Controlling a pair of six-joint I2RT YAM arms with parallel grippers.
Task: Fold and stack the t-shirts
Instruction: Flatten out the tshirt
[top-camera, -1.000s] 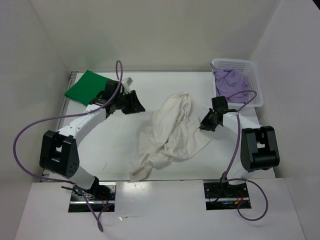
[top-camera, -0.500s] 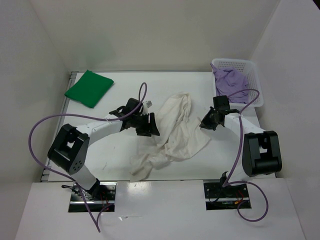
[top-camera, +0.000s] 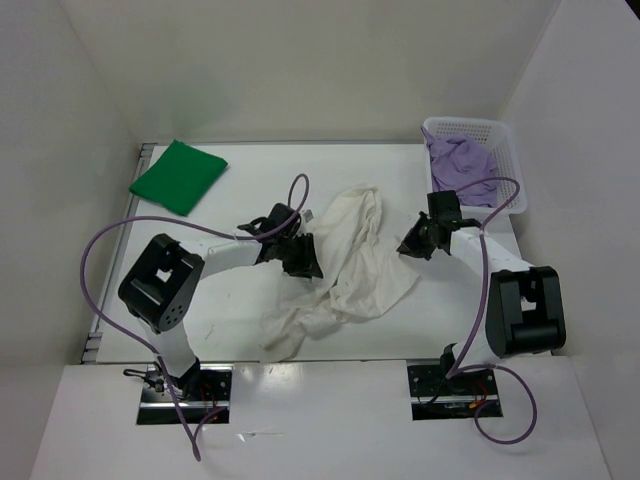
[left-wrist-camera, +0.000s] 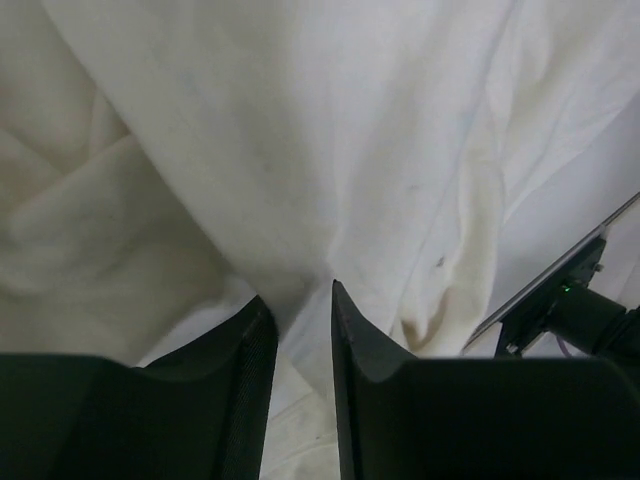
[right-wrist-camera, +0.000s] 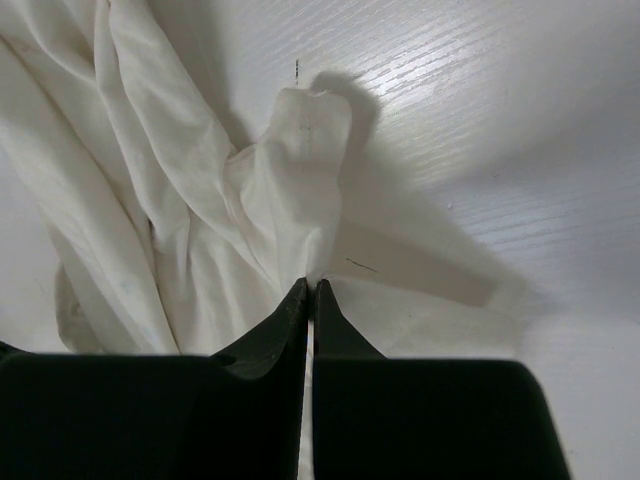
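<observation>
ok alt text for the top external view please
A crumpled white t-shirt lies centre, the left gripper at its left edge and the right gripper pinching its right edge. A folded green t-shirt sits back left; a lavender t-shirt fills a white basket back right.

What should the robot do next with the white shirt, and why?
Probably close the left gripper: its fingers stand slightly apart with a fold of the white t-shirt between them, while the right gripper looks shut on the shirt's other side.
</observation>
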